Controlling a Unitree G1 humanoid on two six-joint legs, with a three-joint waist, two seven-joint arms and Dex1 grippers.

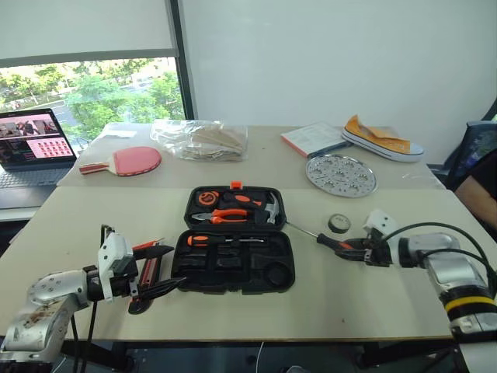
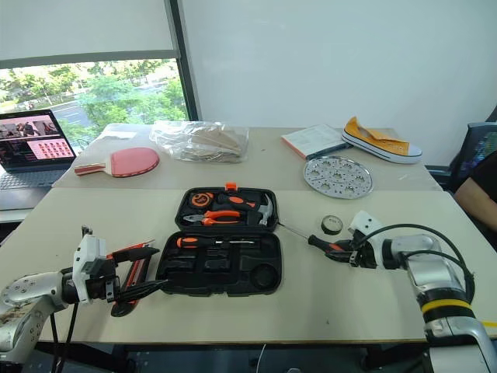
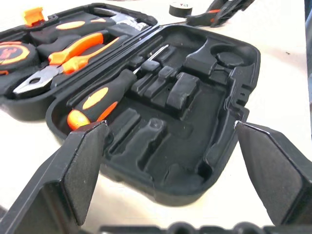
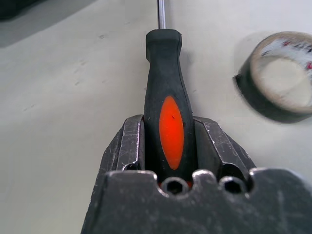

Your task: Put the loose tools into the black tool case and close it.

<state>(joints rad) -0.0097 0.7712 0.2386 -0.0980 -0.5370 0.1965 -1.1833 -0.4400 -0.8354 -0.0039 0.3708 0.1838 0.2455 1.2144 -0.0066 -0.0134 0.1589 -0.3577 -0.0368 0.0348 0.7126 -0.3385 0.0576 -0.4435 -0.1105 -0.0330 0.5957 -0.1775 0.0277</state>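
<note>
Right wrist view: right gripper (image 4: 170, 146) clamped on screwdriver (image 4: 165, 92) handle, shaft pointing toward black tool case (image 1: 237, 260).

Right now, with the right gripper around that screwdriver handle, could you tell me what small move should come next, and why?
Probably lift it slightly: the right gripper has closed on the screwdriver handle, which lies on the table beside the open tool case.

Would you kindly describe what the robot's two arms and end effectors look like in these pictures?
Both arms are silver-grey metal with rounded joint housings. The left end effector has a white bracket at its wrist and two long black tapered fingers with flat textured pads. The right end effector has a similar white bracket; black cables loop over its forearm, which carries a yellow band. Its scuffed dark fingers show scratches.
</note>
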